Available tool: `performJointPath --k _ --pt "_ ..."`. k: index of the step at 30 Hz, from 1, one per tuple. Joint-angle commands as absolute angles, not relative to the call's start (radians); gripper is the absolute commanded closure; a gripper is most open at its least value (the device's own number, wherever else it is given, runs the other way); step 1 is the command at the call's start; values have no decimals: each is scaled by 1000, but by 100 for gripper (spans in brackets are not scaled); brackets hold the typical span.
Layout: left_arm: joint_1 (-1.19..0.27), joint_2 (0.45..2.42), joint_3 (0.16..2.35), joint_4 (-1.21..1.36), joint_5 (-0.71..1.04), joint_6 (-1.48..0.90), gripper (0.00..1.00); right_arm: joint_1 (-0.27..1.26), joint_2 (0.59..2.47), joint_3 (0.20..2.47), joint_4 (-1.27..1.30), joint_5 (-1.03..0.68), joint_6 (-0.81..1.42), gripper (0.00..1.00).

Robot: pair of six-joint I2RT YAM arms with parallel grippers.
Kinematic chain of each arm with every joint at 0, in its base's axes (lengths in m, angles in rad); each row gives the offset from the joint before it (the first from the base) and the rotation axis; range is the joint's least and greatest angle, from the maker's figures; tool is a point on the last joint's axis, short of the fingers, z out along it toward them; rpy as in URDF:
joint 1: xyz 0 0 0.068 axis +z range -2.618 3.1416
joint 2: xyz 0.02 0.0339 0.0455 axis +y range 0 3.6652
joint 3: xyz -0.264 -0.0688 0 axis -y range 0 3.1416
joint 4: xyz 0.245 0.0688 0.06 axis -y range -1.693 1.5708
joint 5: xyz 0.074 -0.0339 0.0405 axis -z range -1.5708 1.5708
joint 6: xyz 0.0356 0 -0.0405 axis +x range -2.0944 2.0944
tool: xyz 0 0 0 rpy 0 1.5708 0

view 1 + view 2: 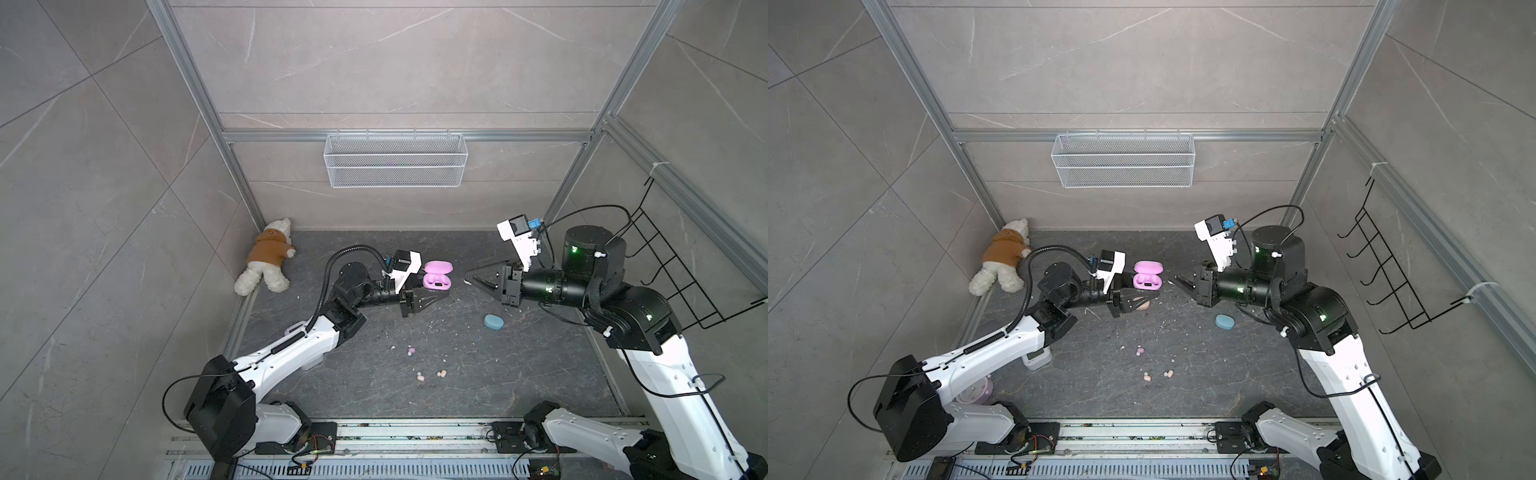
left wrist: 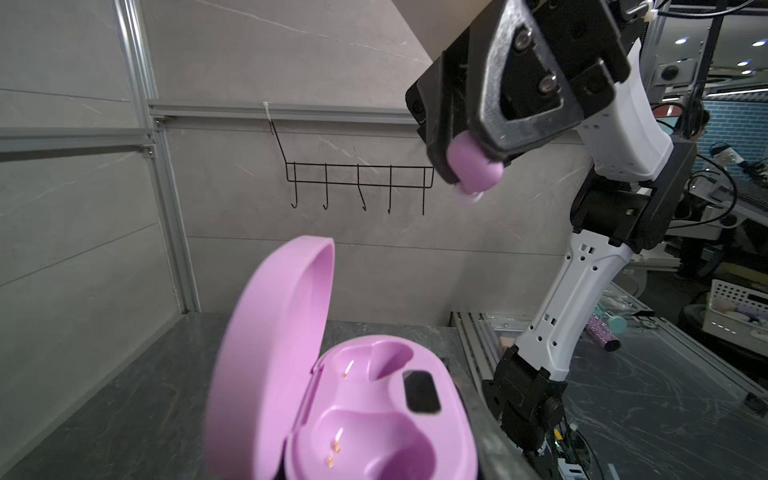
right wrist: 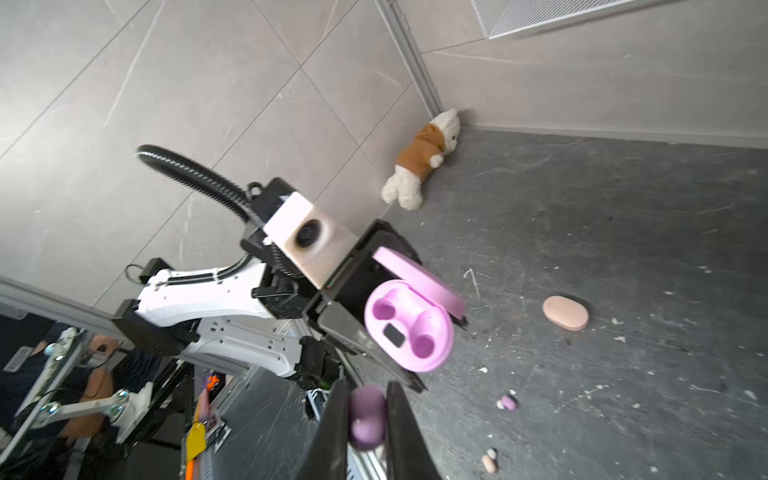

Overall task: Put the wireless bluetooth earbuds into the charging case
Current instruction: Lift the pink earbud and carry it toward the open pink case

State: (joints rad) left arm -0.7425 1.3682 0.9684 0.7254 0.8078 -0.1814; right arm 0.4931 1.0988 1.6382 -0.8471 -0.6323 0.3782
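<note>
My left gripper (image 1: 439,286) is shut on the pink charging case (image 1: 437,277), holding it above the table. Its lid stands open and both sockets are bare in the left wrist view (image 2: 374,415). My right gripper (image 1: 467,277) is shut on a lilac earbud (image 3: 366,417) and hovers just right of the case, a short gap apart. The left wrist view shows that bud (image 2: 473,168) above the case. Another lilac earbud (image 1: 411,352) and two peach earbuds (image 1: 421,377) (image 1: 441,373) lie on the dark table nearer the front.
A shut blue case (image 1: 494,322) lies under the right arm. A peach case (image 3: 565,313) lies below the left gripper. A teddy bear (image 1: 266,262) sits in the back left corner. A wire basket (image 1: 395,160) hangs on the back wall, a hook rack (image 1: 681,270) on the right wall.
</note>
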Motion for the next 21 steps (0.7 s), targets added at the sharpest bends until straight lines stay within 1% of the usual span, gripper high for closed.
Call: performJointPath --k 1,9,21 --pt "-744 1404 1027 848 873 -247 95 487 1102 1634 -867 -739 336 88" --pt "-746 1427 1048 887 909 -282 95 487 1139 1594 -823 -741 327 88" --pt "-764 1393 1048 816 913 -225 95 487 1158 1588 -823 -678 329 88"
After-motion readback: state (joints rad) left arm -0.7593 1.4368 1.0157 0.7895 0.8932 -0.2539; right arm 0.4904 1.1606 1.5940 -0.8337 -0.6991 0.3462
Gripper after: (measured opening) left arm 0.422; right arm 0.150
